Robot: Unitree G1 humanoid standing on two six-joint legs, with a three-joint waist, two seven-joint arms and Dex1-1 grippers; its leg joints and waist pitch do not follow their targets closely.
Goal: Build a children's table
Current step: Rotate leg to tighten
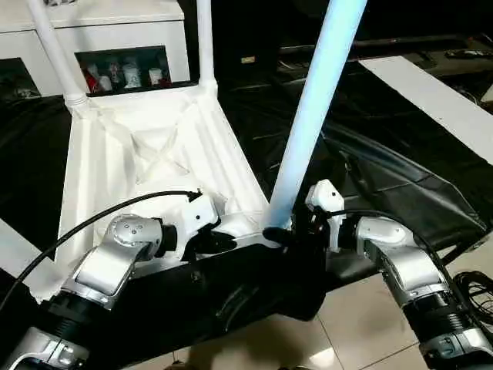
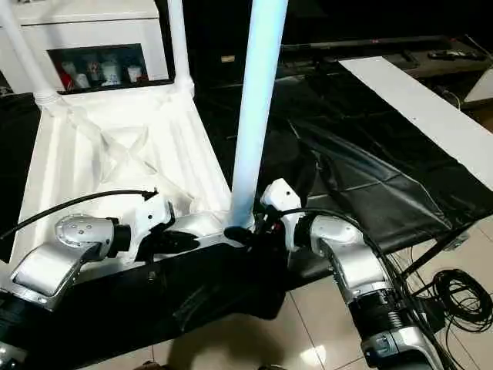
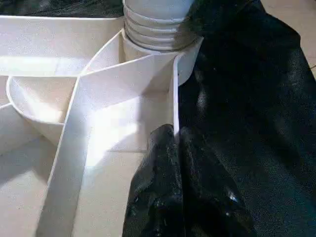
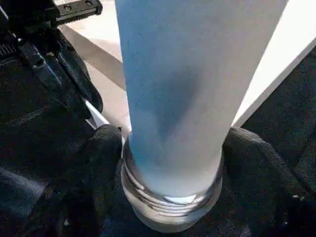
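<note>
A: What took up most of the scene?

B: The white tabletop (image 1: 154, 154) lay upside down, ribbed underside up, on a black sheet (image 1: 400, 177) that covered the worktop. It ran from about 7 o'clock up to 12 o'clock in the head view.

A: And the legs?

B: Three stood upright in corner sockets. The nearest leg (image 1: 312, 108) rose from the near corner at the centre toward 1 o'clock. A far leg (image 1: 205, 42) stood at 12 o'clock and another leg (image 1: 54, 50) at 10 o'clock. Behind them was a white cabinet (image 1: 100, 31) with glass doors.

A: Where was the right gripper (image 4: 170, 163)?

B: At the base of the nearest leg, about 5 o'clock of centre. Its fingers (image 4: 84, 187) stood apart, one on each side of the leg's threaded end. I could not tell whether they pressed on it.

A: And the left gripper (image 3: 180, 143)?

B: At 7 o'clock, on the tabletop's near edge just beside that same socket. Its fingers (image 3: 163, 197) were together, with the tips against the rim wall.
</note>
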